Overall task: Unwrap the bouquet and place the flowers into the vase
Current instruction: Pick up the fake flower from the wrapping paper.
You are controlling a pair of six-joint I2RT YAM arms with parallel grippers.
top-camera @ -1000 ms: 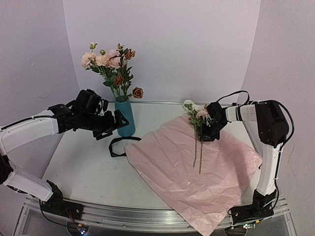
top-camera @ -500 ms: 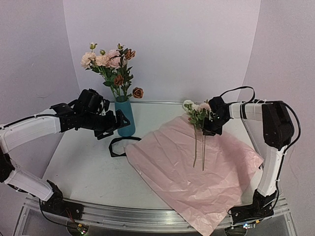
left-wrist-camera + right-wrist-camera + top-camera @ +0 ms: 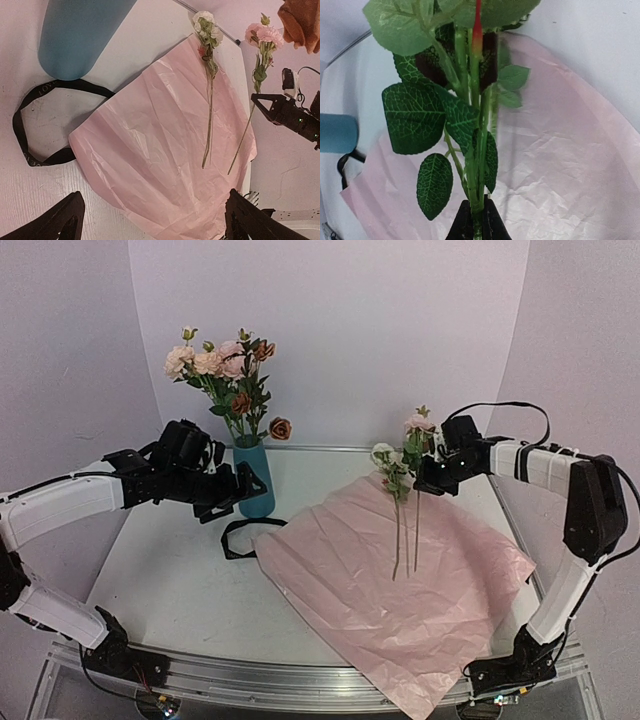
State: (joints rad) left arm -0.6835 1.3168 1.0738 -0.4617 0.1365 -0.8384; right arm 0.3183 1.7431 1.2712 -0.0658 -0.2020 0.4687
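Pink artificial rose on a thin green stem [image 3: 465,120] is rising off the creased pink wrapping paper [image 3: 400,600], newly pinched by the right gripper [image 3: 422,480] and ready for the tall teal vase [image 3: 256,480]; the left gripper [image 3: 232,495] is hovering beside that vase, fingers spread.

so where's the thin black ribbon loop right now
In the top view the black ribbon loop lies on the table left of centre, just in front of the tall teal vase, beside the pink paper sheet's left edge.

Crumpled pink paper sheet [image 3: 400,585] spread on white table [image 3: 170,590], overhanging near edge; black ribbon loop [image 3: 44,90] lying at left corner.
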